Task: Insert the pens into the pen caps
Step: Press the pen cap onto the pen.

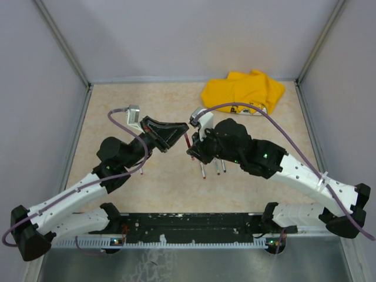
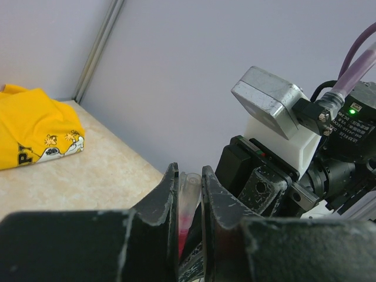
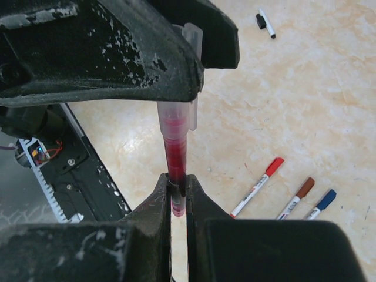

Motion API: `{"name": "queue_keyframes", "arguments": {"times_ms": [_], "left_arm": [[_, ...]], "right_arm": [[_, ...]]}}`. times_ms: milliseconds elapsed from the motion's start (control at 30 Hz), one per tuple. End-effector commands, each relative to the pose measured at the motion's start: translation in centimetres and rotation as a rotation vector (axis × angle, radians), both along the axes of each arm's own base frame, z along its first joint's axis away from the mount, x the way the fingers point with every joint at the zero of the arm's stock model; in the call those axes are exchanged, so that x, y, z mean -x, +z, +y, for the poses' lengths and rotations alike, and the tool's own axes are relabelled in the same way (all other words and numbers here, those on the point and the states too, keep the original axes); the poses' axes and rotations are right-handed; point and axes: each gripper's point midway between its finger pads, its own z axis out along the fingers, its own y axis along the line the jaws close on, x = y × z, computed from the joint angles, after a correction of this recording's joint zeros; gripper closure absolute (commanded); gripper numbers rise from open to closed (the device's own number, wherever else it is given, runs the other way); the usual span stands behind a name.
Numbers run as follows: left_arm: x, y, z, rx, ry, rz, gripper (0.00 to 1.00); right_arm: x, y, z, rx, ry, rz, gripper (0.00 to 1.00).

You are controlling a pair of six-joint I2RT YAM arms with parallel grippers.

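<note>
My left gripper [image 2: 189, 176] is shut on a clear pen cap [image 2: 190, 189] with red showing inside it. My right gripper [image 3: 178, 187] is shut on a red pen [image 3: 175, 154] near its lower end. The pen's upper end sits inside the clear cap [image 3: 177, 116], which the left fingers [image 3: 117, 53] hold above it. In the top view the two grippers meet above the table's middle, left [image 1: 176, 134] and right [image 1: 192, 151], with the pen [image 1: 187, 141] between them. Three capped pens lie on the table: red [image 3: 258, 187], brown [image 3: 297, 196] and blue [image 3: 321, 202].
A yellow cloth [image 1: 244, 91] lies crumpled at the back right, also in the left wrist view [image 2: 29, 126]. A small black-capped pen [image 3: 265, 19] lies apart from the others. The three pens lie under the right arm [image 1: 216, 167]. Grey walls enclose the table.
</note>
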Motion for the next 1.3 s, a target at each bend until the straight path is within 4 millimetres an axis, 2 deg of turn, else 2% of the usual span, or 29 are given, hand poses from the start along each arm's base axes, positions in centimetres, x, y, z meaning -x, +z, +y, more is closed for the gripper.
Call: {"name": "queue_keyframes", "arguments": {"times_ms": [0,133,200,400,633,800,1133,1267], "left_arm": [[4.8,-13.5,-2.3,-0.36,-0.265,0.287,1.0],[4.7,-13.2,-2.1,-0.356,-0.253,0.281,1.0],[4.6,-12.6,-1.9,-0.34,-0.243,0.265,1.0],[4.8,-10.8,-1.7,-0.312,-0.241,0.214,1.0],[4.7,-10.3,-1.9,-0.309,-0.243,0.201,1.0],[4.9,-10.2,-2.1,-0.329,-0.269,0.194,0.99],[4.6,-9.9,-2.1,-0.333,-0.248,0.179,0.98],[4.7,-9.5,-2.2,-0.327,-0.261,0.168,0.97]], "right_arm": [[-3.4,23.4,-2.2,-0.619,-0.171,-0.436,1.0],[-3.3,22.6,-1.9,-0.603,-0.161,-0.425,1.0],[-3.2,20.8,-1.5,-0.574,-0.143,-0.401,1.0],[-1.7,12.2,0.1,-0.486,-0.041,-0.253,1.0],[1.4,5.1,1.0,-0.485,0.079,-0.073,1.0],[2.9,2.2,0.8,-0.481,0.122,0.002,1.0],[5.1,-1.2,0.4,-0.516,0.167,0.096,1.0],[6.5,-2.9,1.0,-0.507,0.202,0.14,1.0]]}}
